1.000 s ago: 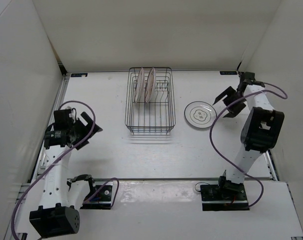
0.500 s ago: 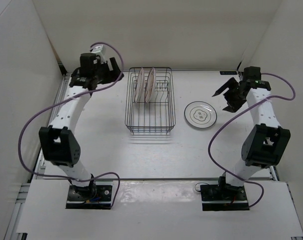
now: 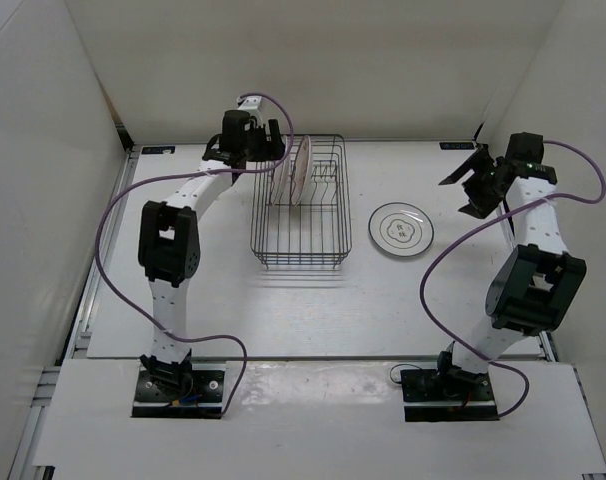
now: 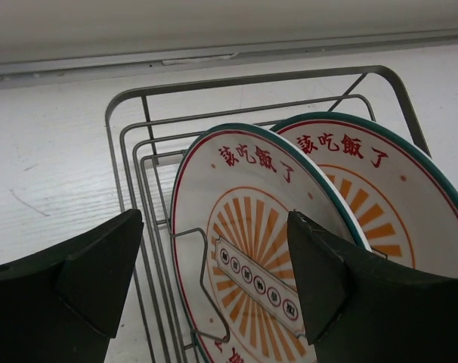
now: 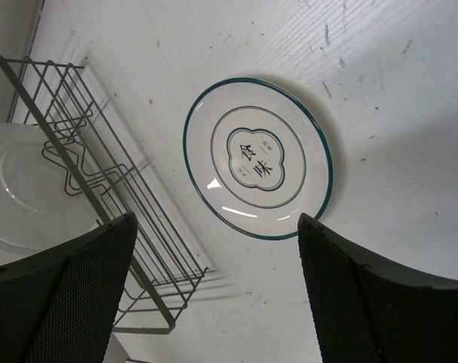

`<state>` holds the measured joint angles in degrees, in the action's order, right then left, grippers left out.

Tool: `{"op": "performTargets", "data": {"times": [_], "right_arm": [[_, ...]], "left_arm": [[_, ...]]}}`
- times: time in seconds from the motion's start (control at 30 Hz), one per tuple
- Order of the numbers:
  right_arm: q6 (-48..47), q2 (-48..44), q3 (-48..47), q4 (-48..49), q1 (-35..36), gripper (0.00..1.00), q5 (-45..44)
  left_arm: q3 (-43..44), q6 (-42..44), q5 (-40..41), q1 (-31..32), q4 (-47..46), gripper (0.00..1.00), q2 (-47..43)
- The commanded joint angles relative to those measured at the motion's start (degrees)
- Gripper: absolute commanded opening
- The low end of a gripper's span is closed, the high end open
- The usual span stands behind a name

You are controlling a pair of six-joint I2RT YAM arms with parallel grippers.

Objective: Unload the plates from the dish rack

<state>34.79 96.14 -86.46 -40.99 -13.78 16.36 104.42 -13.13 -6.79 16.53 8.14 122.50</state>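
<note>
On the white surface, two orange plates stand on edge in the dish rack, so the left tool hovers wide above them. The right tool, also wide and empty, overlooks the ringed plate lying flat alongside.

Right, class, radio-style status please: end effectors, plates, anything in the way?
Left end effector open at the orange plates standing in the dish rack. Right end effector open, empty. Ringed plate flat on table. Nothing blocking.
</note>
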Motion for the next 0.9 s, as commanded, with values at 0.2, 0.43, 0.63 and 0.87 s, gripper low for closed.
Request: {"op": "performTargets", "data": {"times": [0.2, 0.43, 0.63, 0.87], "right_arm": [[-0.86, -4.73, 7.09, 2.94, -1.77, 0.88, 4.21], [0.11, -2.8, 6.48, 2.23, -1.95, 0.88, 6.57], [0.28, -2.1, 5.86, 1.53, -2.04, 0.88, 8.07], [0.37, -3.24, 7.44, 1.18, -2.04, 0.88, 8.95]], "left_arm": [[2.81, -3.4, 0.0, 0.34, -2.52, 0.85, -0.41], [-0.8, -2.52, 5.11, -1.07, -4.54, 0.85, -7.79], [-1.67, -10.24, 1.26, -1.86, -6.72, 0.83, -9.55], [-1.94, -11.22, -5.77, 1.13, -6.91, 0.78, -7.27]]}}
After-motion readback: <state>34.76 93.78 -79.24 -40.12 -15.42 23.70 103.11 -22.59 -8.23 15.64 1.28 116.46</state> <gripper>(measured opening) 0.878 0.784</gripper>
